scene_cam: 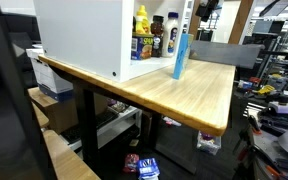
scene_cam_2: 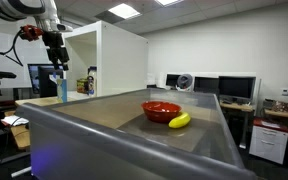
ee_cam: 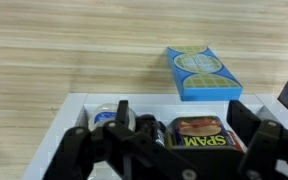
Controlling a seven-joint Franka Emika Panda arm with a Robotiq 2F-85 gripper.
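Pincer [scene_cam_2: 56,62]: open. In the wrist view both fingers [ee_cam: 256,125] stand wide apart with nothing between them. It holds nothing and touches nothing.

Position of pincer: in an exterior view it hangs from the arm, pointing down, just in front of the open side of the white cabinet [scene_cam_2: 109,60] and directly above the blue box [scene_cam_2: 62,88]. There is a clear gap between the fingertips and the top of the box.

Blue box [scene_cam: 180,55]: stands upright on the wooden worktop [scene_cam: 184,100], just in front of the cabinet's open side and outside it. Whether it touches the cabinet's edge cannot be told. The wrist view shows its broad side [ee_cam: 202,72], blue with pale round markings, standing beyond the cabinet's front rim on bare wood.

Cabinet contents: a yellow mustard bottle [scene_cam: 141,18] stands inside near the opening, with a can and bottles beside it. The wrist view shows a SPAM tin [ee_cam: 196,130] inside the cabinet, close behind its front rim, and a bottle [ee_cam: 109,117] beside the tin, farther from the blue box.

Other items: a red bowl [scene_cam_2: 161,110] sits in the grey tray well apart from the cabinet, on the side nearer the camera. A banana [scene_cam_2: 180,120] lies just beside the bowl, farther from the cabinet; contact between them cannot be confirmed.
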